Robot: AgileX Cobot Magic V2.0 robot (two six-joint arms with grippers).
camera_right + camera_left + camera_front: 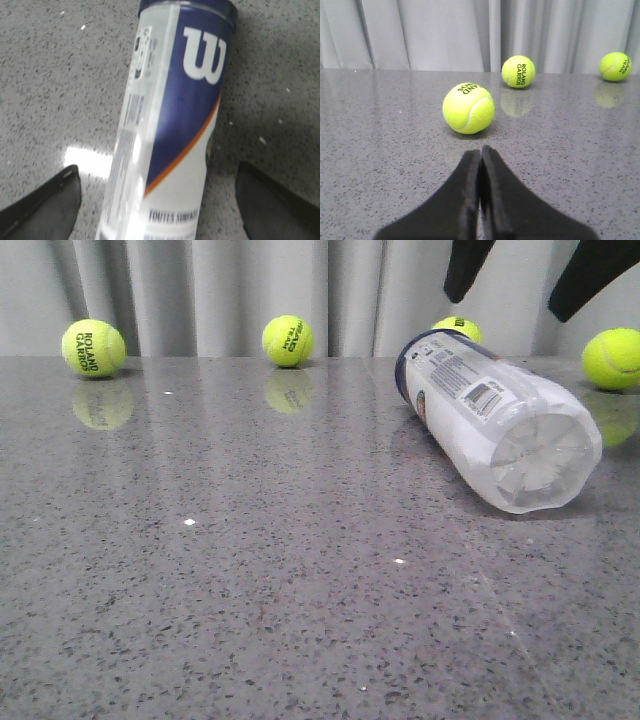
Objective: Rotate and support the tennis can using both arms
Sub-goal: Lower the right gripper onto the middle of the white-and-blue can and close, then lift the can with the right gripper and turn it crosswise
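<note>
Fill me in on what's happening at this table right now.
A two-armed robot is setting up to handle a tennis can that lies on its side on the grey stone table. The right gripper hangs open above it, one finger on each side, not touching it. The left gripper is shut and empty, low over the table, pointing at a tennis ball. Other balls lie along the curtain.

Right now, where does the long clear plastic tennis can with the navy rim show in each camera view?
Front view: the tennis can lies on its side at right, clear base toward the camera.
Left wrist view: not in it; only yellow-green balls beyond the left gripper, which is shut.
Right wrist view: it fills the centre, between the open right gripper fingers.
Shared landmark: the speckled grey table.
</note>
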